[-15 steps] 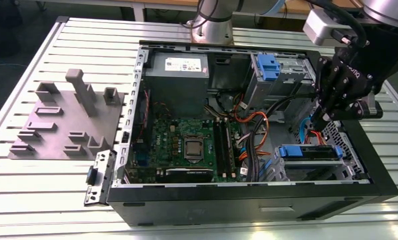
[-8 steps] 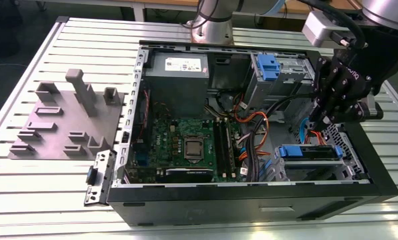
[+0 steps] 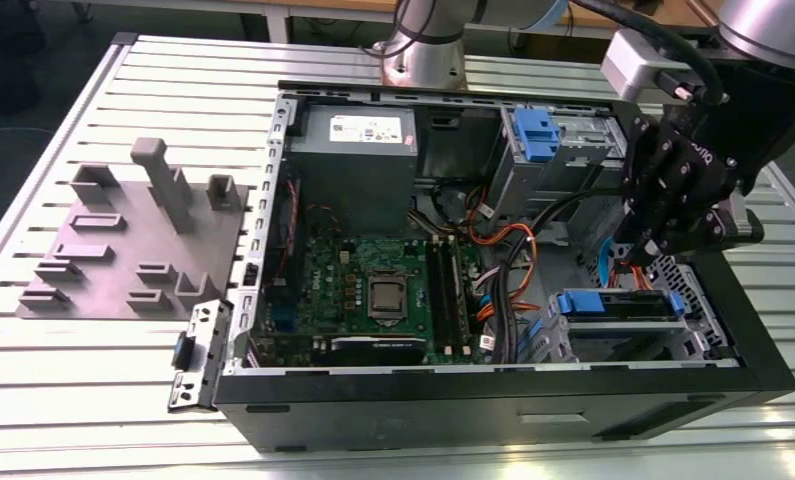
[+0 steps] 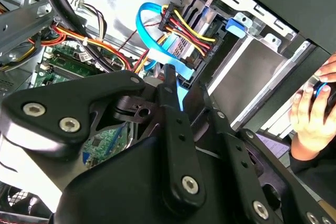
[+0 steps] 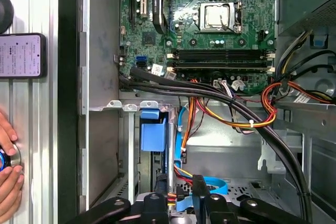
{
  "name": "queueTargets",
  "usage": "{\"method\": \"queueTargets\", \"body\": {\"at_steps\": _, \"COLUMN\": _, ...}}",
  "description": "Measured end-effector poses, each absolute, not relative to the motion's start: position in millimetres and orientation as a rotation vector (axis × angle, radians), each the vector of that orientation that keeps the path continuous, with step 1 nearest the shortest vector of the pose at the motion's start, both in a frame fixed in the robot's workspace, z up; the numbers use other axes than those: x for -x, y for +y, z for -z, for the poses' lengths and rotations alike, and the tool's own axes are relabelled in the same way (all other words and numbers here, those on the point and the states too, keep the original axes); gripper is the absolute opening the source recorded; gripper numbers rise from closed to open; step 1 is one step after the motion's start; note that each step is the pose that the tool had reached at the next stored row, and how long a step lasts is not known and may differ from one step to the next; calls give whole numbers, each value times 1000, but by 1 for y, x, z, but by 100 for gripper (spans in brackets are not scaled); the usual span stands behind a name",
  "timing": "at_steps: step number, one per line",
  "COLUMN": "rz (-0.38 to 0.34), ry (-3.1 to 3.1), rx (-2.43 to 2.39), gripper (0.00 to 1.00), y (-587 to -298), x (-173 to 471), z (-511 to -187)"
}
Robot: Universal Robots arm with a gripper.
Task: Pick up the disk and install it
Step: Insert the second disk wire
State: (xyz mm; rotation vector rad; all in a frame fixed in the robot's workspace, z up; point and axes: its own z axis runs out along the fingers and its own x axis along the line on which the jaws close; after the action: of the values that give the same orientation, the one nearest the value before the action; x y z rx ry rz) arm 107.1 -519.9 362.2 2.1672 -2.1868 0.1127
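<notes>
The disk (image 3: 619,304), a grey drive in a blue carrier, sits in the lower bay at the front corner of the open computer case (image 3: 504,405), on the exterior view's right. The carrier's blue handle (image 5: 151,131) faces the motherboard in the first wrist view. My gripper (image 3: 644,262) hangs inside the case just above and behind the disk. Its black fingers (image 5: 199,188) stand a little apart over the blue and red-yellow cables (image 4: 173,30), with nothing between them. I see the gripper (image 4: 181,86) touching nothing.
A second blue carrier (image 3: 536,135) sits in the upper bay beside the power supply (image 3: 357,135). Cable bundles (image 5: 247,114) cross the case. A grey fixture plate (image 3: 130,250) lies at the exterior view's left. A person's hand (image 5: 8,166) and a phone (image 5: 21,55) rest beside the case.
</notes>
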Motion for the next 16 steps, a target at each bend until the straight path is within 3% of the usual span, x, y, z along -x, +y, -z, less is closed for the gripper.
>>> {"method": "queueTargets", "body": {"at_steps": 16, "rz": -103, "ry": -2191, "rx": -2171, "gripper": 33, "y": -522, "x": -107, "z": -361}}
